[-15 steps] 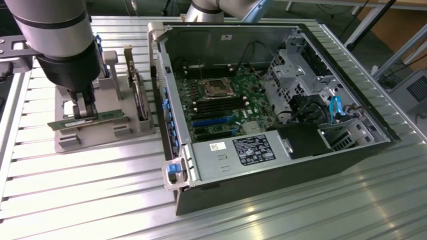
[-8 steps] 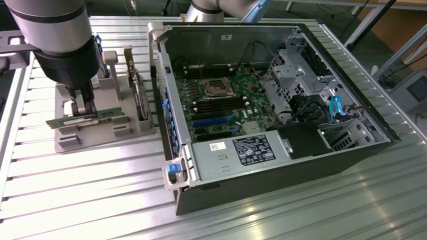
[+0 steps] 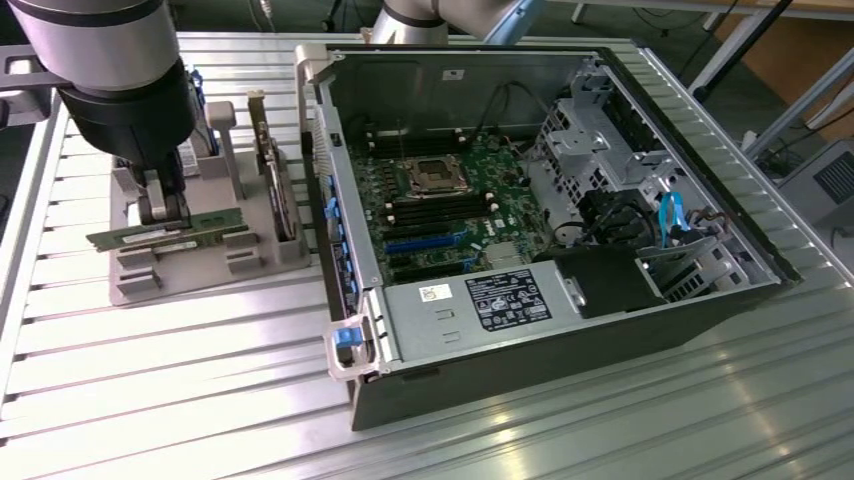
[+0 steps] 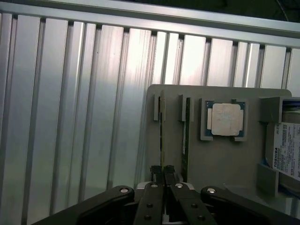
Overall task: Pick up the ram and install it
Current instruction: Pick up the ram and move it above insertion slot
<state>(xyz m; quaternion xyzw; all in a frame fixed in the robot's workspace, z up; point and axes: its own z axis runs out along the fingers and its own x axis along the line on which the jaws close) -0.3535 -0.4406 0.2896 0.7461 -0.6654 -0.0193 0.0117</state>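
Wrist view | claw [image 4: 163, 171] pinched shut on ram [image 4: 162, 126] — grey holder [image 4: 225, 164] also carries processor [image 4: 225, 119], second stick [image 4: 186, 136]

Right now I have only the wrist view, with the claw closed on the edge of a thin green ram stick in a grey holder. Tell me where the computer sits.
Observer: The open black and silver computer case lies on its side, close beside the grey plastic holder, on the exterior view's right of it.
Operator: Describe the target slots.
Observer: Long black memory slots run across the green motherboard, next to the square metal processor socket.
Operator: Report where I grip the stick.
Observer: The claw grips the long green ram stick near the middle of its length.
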